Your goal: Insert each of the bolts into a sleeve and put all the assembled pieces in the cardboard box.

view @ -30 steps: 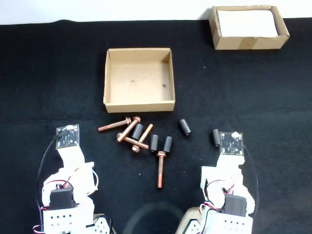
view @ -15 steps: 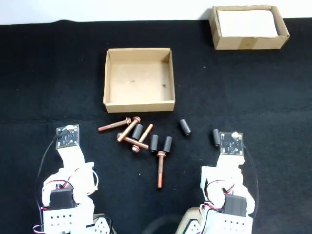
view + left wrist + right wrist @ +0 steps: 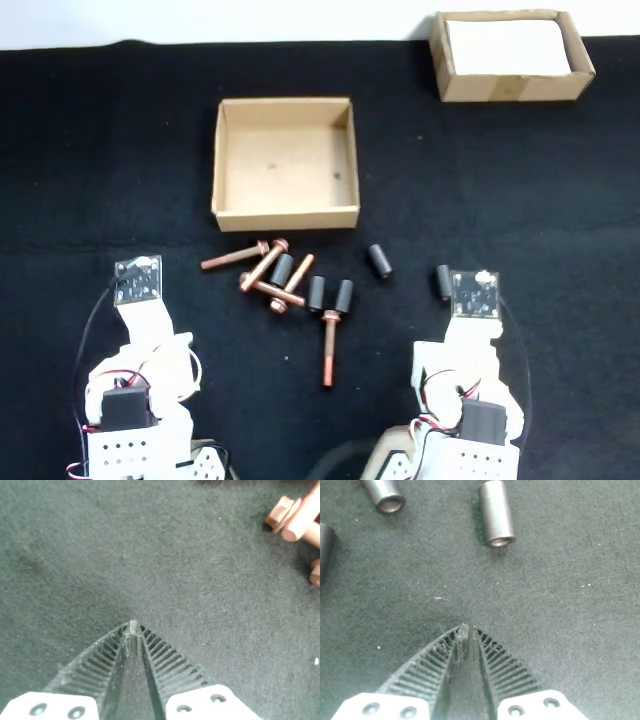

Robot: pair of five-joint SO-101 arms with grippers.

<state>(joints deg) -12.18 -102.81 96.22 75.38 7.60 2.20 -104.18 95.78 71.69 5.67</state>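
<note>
Left end effector [image 3: 132, 630]: fingers pressed together, gripping nothing, low over the dark desk [image 3: 100, 555]. Right end effector [image 3: 465, 632]: same, together and unloaded. One sleeve [image 3: 496, 512] lies on its side just ahead of its tip. The bolts [image 3: 265, 272] lie loose among other sleeves between the arms, one bolt apart. The cardboard box [image 3: 285, 215] sits just beyond them.

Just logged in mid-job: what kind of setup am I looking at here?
Probably a small lab bench for assembly practice: a table under black cloth, loose copper bolts and black sleeves, and an open cardboard box.
</note>
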